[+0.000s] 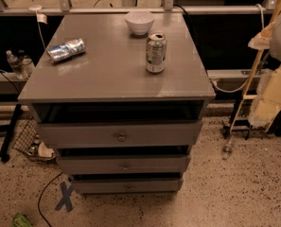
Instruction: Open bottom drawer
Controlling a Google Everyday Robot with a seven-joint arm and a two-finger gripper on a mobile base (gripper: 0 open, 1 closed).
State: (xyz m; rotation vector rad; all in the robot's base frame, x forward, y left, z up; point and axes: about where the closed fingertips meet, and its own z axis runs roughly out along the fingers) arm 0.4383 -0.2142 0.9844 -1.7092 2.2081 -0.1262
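Note:
The bottom drawer (128,185) is the lowest of three flat grey fronts on the cabinet (116,86), a long low panel with a small round knob (128,187) at its centre. The middle drawer front (123,164) and the taller top drawer front (120,134) sit above it, each with a dark gap over it. My gripper (268,100) shows as a pale shape at the right edge, well right of the cabinet and far from the drawers.
On the cabinet top stand a white bowl (139,21) and an upright can (155,52), and a can (65,49) lies on its side. A wire basket (33,141), a blue tape cross (65,195) and cables lie at the left on the floor. A small bottle (227,148) lies at the right.

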